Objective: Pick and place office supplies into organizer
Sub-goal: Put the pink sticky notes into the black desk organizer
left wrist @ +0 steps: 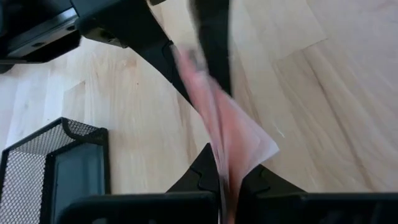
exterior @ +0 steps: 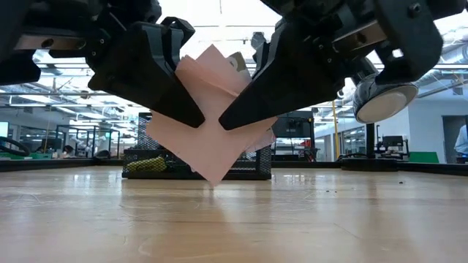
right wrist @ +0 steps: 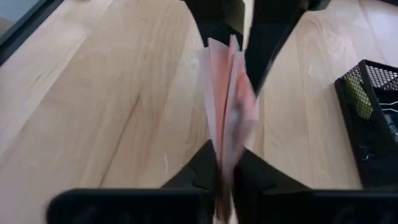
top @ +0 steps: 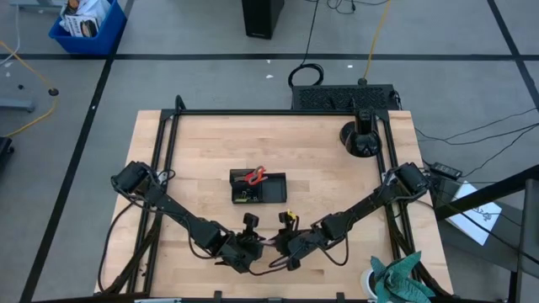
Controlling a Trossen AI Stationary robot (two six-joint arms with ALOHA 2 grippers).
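Pink sticky-note pad (exterior: 212,109) pinched between left gripper (exterior: 191,117), right gripper (exterior: 232,120)

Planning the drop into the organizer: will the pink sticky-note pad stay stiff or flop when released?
Probably floppy: the pink sticky-note pad fans into loose sheets between the left gripper and the right gripper, both pinching it. It looks light, so it may flutter and land unevenly.

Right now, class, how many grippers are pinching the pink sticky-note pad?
2: the left gripper and the right gripper both clamp the pink sticky-note pad, held above the table near its front edge.
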